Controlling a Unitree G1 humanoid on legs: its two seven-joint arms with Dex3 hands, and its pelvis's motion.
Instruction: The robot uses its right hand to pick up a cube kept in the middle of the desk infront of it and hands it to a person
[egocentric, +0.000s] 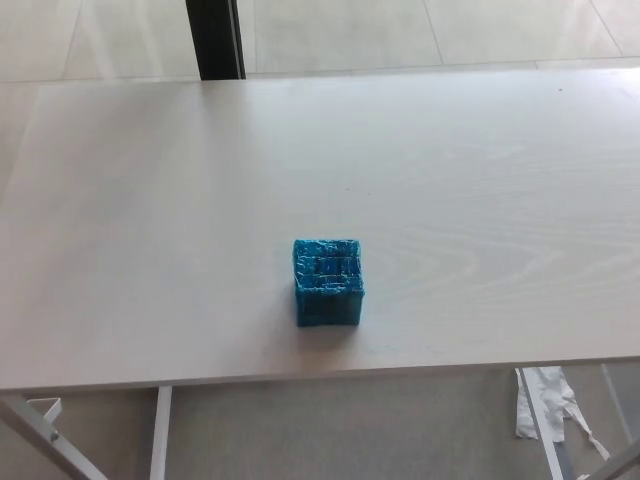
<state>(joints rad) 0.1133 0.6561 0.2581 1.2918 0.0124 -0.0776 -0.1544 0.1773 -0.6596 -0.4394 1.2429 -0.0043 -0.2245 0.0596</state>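
Hands first: neither the left nor the right hand shows up anywhere in the head view, so whether they're released or clenched can't be told from here. Just 1 blue cube (329, 282) sitting flat on the pale wood-grain desk (150, 250), roughly in the middle side to side and closer to the near edge than the far one. Its faces look crinkly and shiny, like it's wrapped in tape. Nothing is touching it. Past the far edge a dark post (215, 38) stands on the tiled floor (420, 30). Under the near edge you can see white desk legs (161, 432) and a white crumpled scrap (545, 402) on the right.
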